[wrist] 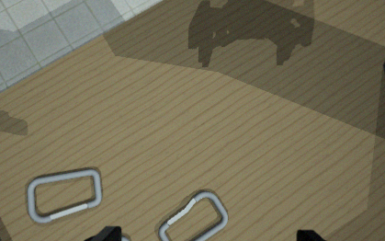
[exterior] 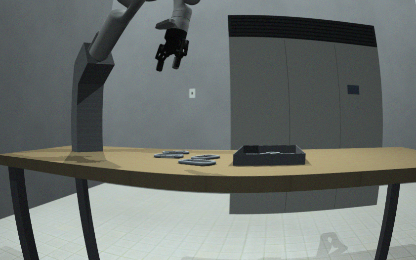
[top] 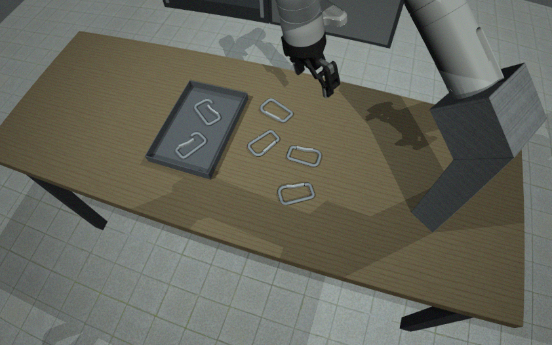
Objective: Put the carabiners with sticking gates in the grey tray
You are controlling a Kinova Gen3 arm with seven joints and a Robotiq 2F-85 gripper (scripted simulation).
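On the wooden table (top: pixel 111 73) (exterior: pixel 364 158) (wrist: pixel 140 115), beside the pedestal (top: pixel 477 128) (exterior: pixel 88 119) of the arm: a grey tray (top: pixel 154 159) (exterior: pixel 269 159), well apart from it, and four carabiners lying flat between pedestal and tray.

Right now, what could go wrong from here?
If the gripper, open and raised, swings low over the grey tray, it could snag the open-gated carabiners inside. The four table carabiners all look shut at rest; judging by looks alone might miss a sticky gate.
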